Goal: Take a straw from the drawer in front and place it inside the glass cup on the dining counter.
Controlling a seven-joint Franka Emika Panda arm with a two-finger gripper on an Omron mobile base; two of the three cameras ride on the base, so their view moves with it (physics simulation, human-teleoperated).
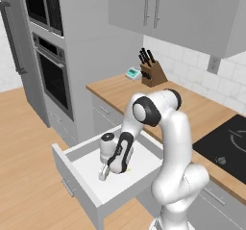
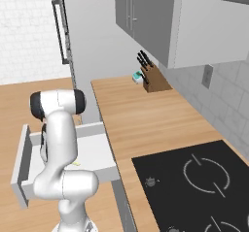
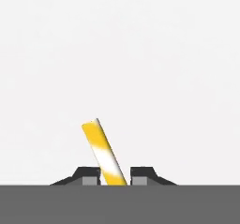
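Flanking base views (shared drawer (image 1: 96,176)); close hand view.

The straw (image 3: 104,153) is yellow with white patches (not plain), the drawer (image 1: 84,149) white inside with a light-grey front, the worktop (image 2: 141,114) light-brown wood.

Wood floor (image 1: 24,176), grey cabinets (image 1: 192,12), perhaps tiled wall (image 1: 192,68)
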